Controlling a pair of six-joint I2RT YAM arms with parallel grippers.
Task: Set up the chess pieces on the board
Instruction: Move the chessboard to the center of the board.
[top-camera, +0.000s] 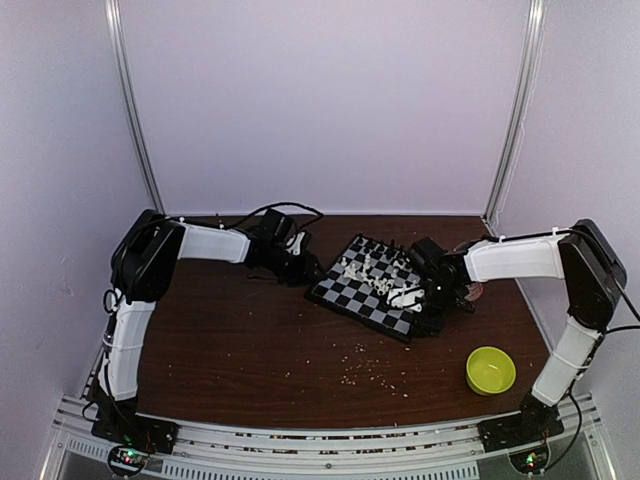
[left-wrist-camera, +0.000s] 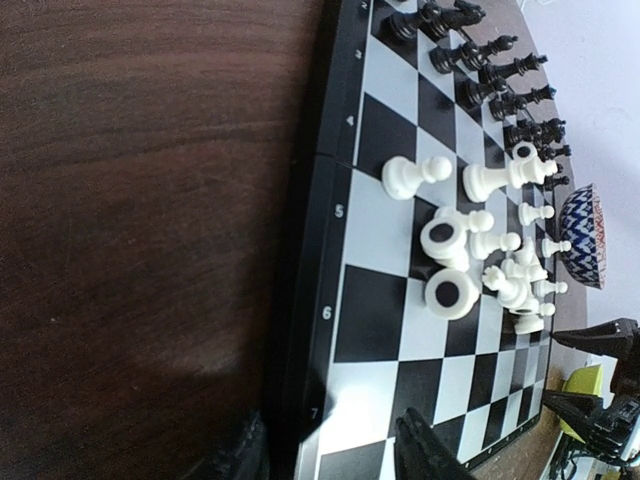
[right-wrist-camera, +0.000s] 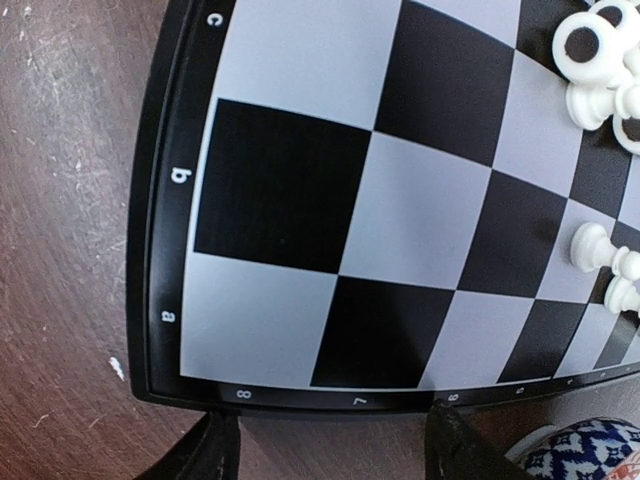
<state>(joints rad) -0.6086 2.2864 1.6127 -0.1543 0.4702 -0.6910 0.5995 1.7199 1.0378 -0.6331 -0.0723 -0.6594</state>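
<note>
Centrally, the board (top-camera: 352, 297) lies askew on the table (top-camera: 230, 340). Chess pieces (left-wrist-camera: 480, 250): white ones clustered mid-board, some on their sides; black ones (left-wrist-camera: 500, 80) ranked along one edge. Left gripper (left-wrist-camera: 328, 432): jaws apart, straddling the board's rim, nothing gripped. Right gripper (right-wrist-camera: 330, 425): jaws wide, empty, just off a board corner. Yellow-green bowl (top-camera: 490, 370): near right.

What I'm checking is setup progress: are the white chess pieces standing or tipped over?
Tipped, at least two: in the left wrist view, white pieces show round bottoms sideways on the board. Others: mostly standing.
</note>
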